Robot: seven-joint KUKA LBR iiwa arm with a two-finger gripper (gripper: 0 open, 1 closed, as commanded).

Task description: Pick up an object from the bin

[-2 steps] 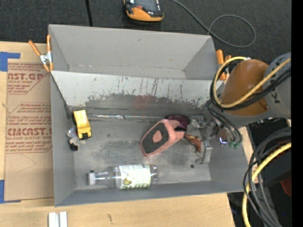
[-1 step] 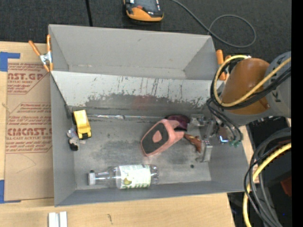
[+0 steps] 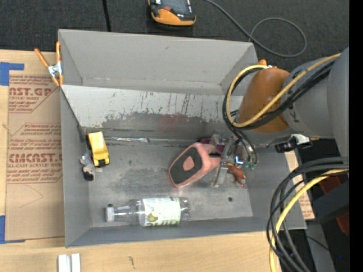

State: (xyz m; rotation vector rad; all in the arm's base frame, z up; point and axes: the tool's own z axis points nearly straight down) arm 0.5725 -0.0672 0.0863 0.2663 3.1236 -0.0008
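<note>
The pincer (image 3: 229, 166) hangs low near the bin's (image 3: 142, 61) right wall, at the pink tool's (image 3: 190, 166) end — probably to grip it there. Spread or pinching — cannot tell.

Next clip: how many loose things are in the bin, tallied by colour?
Yellow, toy truck at the left: 1
Pink, handheld thing with a dark oval face in the middle: 1
Clear, plastic bottle lying on its side: 1
Reddish-brown, thing by the pincer: 1
Total: at least 4. The small dark bit beside the truck may belong to it.
</note>
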